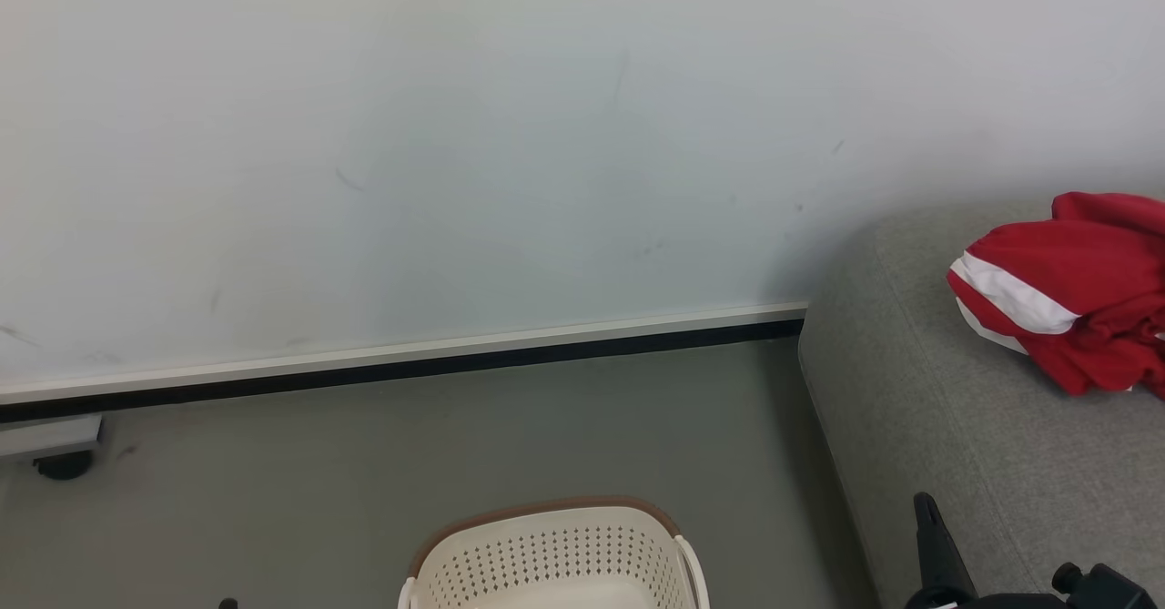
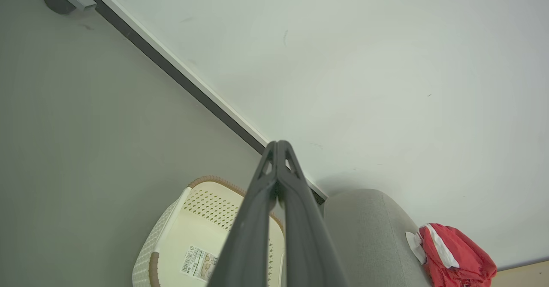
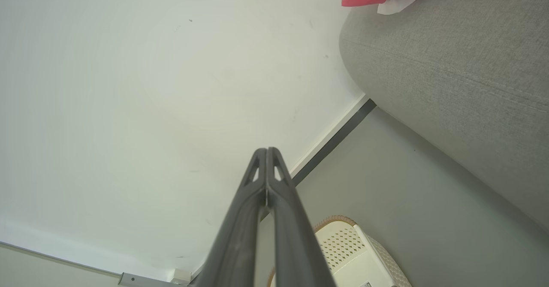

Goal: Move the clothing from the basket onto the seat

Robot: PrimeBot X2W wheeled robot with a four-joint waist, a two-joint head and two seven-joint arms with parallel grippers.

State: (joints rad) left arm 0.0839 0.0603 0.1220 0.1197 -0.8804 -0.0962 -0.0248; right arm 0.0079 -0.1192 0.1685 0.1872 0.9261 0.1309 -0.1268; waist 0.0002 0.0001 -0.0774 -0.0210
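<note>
Left gripper (image 2: 278, 144): lower centre of the left wrist view, fingers pressed together, holding nothing.
Right gripper (image 3: 266, 150): lower centre of the right wrist view, fingers likewise closed and empty; one dark finger rises at the lower right of the head view.
Basket (image 1: 546, 559): bottom centre of the head view, upright on the grey floor (image 1: 364, 482); a printed label (image 2: 198, 263) shows on its inner bottom.
Seat (image 1: 956, 445): right side of the frame, near the basket.
Clothing (image 1: 1074, 290): red heap with white bands, lying on the seat at the right edge, well apart from the basket.
Wall (image 1: 546, 136) with dark baseboard (image 1: 410, 368): behind, upper frame.
</note>
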